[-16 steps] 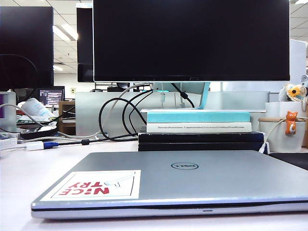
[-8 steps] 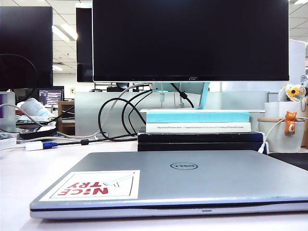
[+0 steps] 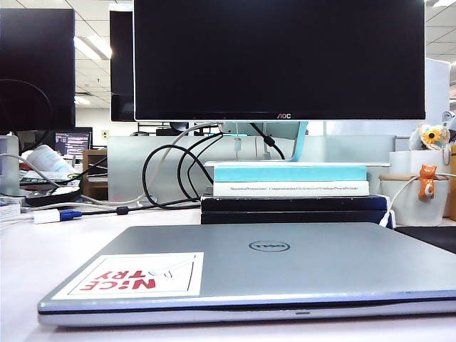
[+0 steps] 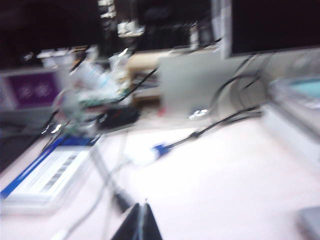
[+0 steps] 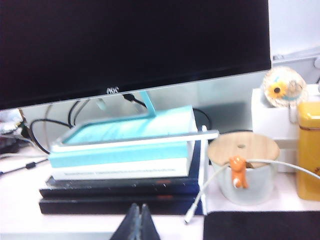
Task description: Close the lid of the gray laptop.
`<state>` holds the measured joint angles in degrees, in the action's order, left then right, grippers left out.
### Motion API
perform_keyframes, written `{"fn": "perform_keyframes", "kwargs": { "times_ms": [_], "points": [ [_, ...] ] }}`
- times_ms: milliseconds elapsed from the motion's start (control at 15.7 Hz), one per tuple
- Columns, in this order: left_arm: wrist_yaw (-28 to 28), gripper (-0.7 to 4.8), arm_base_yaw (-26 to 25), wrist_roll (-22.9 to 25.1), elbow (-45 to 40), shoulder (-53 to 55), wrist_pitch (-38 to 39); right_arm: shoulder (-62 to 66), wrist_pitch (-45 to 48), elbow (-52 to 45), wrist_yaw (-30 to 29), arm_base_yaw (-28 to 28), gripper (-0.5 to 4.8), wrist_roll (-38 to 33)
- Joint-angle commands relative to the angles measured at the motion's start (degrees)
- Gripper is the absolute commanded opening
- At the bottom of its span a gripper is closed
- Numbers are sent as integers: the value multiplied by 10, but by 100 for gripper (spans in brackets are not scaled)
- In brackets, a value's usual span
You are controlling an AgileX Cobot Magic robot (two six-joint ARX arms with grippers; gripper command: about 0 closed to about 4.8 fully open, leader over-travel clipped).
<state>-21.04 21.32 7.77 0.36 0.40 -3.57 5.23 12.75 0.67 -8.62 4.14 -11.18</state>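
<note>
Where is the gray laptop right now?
In the exterior view the gray laptop lies closed at the table's front, before the book stack under the AOC monitor.

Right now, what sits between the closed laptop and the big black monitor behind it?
In the exterior view, a stack of books sits between the laptop and the monitor, whose stand rests on the stack. Neither gripper shows there.

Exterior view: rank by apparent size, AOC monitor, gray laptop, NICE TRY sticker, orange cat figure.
1. AOC monitor
2. gray laptop, though nearness to the camera inflates it
3. NICE TRY sticker
4. orange cat figure

No gripper appears in this view.
</note>
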Motion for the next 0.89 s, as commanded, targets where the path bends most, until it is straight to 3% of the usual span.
{"fn": "perform_keyframes", "kwargs": {
  "times_ms": [64,191,255,446,574,765,892],
  "points": [
    [120,-6,-98,-38,0,-3,-34,1,6,-3,2,-5,-2,26],
    [156,-6,-200,-80,0,-3,2,1,-52,-3,6,-29,-2,49],
    [160,-6,-223,-87,0,-3,18,1,-82,-3,23,-38,-2,53],
    [160,-5,-232,-87,0,-3,22,1,-108,-3,103,-45,-2,52],
    [161,-5,-232,-89,0,-3,6,1,-131,-3,115,-45,-2,49],
    [161,-5,-232,-87,0,-3,18,1,-146,-3,70,-41,-2,50],
    [161,-5,-232,-87,0,-3,27,1,-156,-3,71,-41,-1,49]
  ]
}}
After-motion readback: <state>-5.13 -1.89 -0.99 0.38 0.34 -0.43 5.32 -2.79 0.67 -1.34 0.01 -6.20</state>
